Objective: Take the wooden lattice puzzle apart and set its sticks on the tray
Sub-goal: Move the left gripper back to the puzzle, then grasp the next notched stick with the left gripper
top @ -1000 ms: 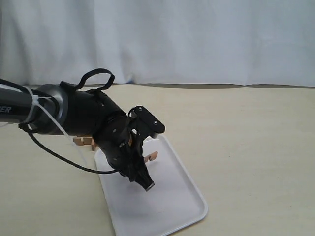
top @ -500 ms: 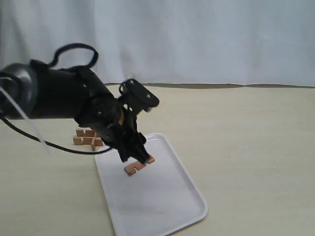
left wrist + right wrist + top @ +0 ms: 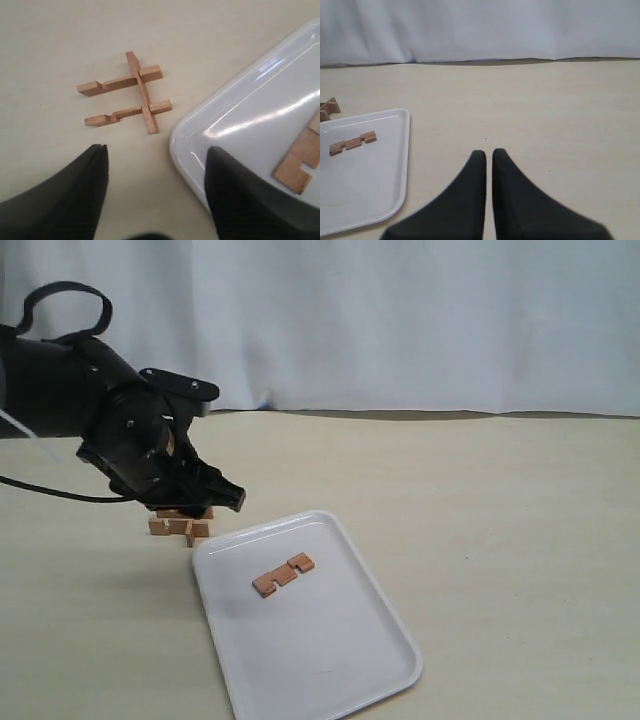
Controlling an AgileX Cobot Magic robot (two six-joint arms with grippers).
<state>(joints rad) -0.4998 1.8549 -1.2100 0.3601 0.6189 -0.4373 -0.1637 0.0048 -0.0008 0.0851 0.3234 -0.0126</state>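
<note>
The wooden lattice puzzle (image 3: 181, 525) stands on the table just off the tray's far left corner. In the left wrist view the puzzle (image 3: 131, 95) shows two slats crossed by a third. One stick (image 3: 283, 575) lies flat on the white tray (image 3: 330, 640), also visible as the stick (image 3: 300, 160) on the tray (image 3: 240, 110). My left gripper (image 3: 212, 502) hovers over the puzzle, open and empty (image 3: 155, 150). My right gripper (image 3: 489, 152) is shut on nothing above bare table, out of the exterior view. The right wrist view shows the tray (image 3: 370, 185) and stick (image 3: 352, 142).
A white curtain (image 3: 400, 320) closes off the back of the beige table (image 3: 520, 540). The left arm's black cable (image 3: 60, 490) hangs beside the wrist.
The left gripper let go of a stick, which now lies on the tray. The gripper then swung left and back, from over the tray to over the puzzle.
</note>
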